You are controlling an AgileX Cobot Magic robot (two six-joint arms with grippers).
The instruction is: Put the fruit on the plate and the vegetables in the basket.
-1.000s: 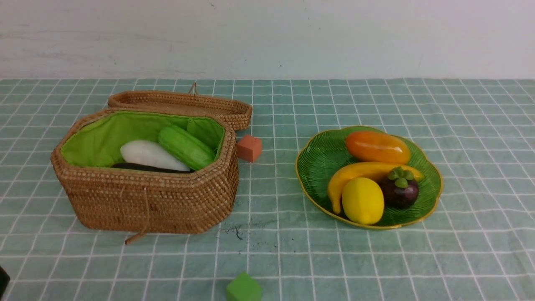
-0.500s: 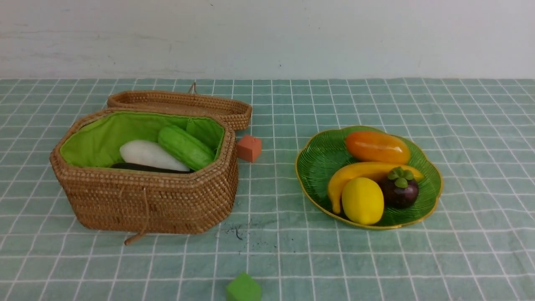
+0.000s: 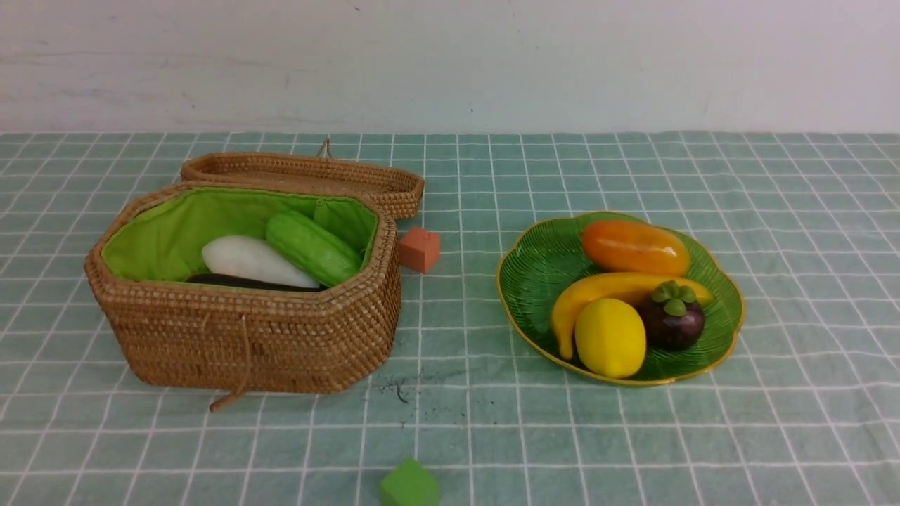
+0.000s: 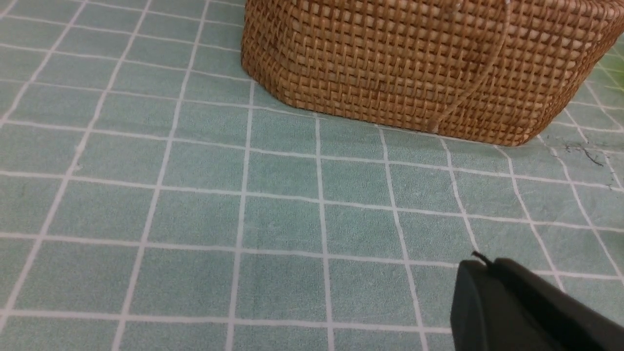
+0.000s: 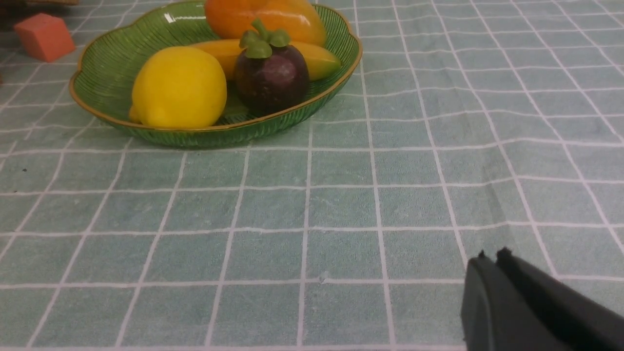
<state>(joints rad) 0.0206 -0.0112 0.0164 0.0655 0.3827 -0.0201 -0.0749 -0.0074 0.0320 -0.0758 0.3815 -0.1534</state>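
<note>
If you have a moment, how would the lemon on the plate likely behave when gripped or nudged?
The lemon looks matt but rounded, so it may slip from a narrow grip. Its near-oval shape would probably let it roll if pushed, though the banana and mangosteen beside it should limit that.

Basket [image 3: 246,337] is rough woven wicker, lined with matt green cloth [image 3: 162,239]. Plate [image 3: 541,274] is glossy and ribbed. Lemon [image 3: 609,337] looks matt, mango [image 3: 635,247] shiny. Tablecloth [image 3: 633,436] is soft, napped fabric.
</note>
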